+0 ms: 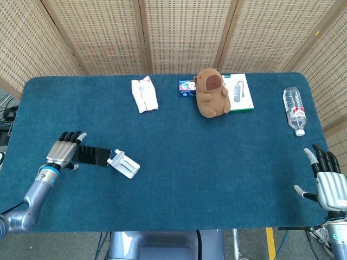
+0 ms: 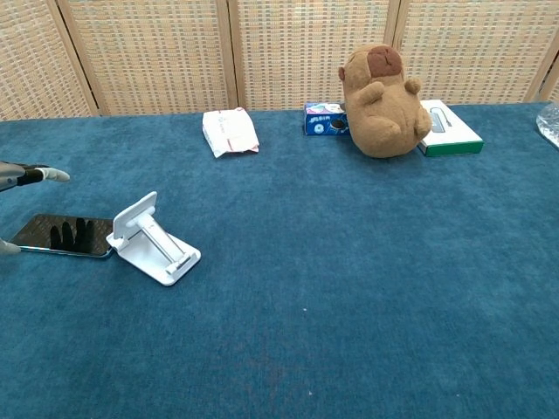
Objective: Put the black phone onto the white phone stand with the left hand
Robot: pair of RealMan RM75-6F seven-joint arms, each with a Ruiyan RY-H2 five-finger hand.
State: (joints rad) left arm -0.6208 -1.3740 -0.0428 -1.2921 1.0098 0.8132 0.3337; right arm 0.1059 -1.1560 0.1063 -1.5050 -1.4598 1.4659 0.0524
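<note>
My left hand (image 1: 64,149) hovers open above the table (image 1: 179,179), fingers spread and holding nothing, just left of the black phone (image 1: 95,156). The phone lies flat on the blue cloth, its right end touching the front of the white phone stand (image 1: 124,163). My right hand (image 1: 327,181) is open too, off the table's right front corner, well apart from the water bottle (image 1: 294,110).
</note>
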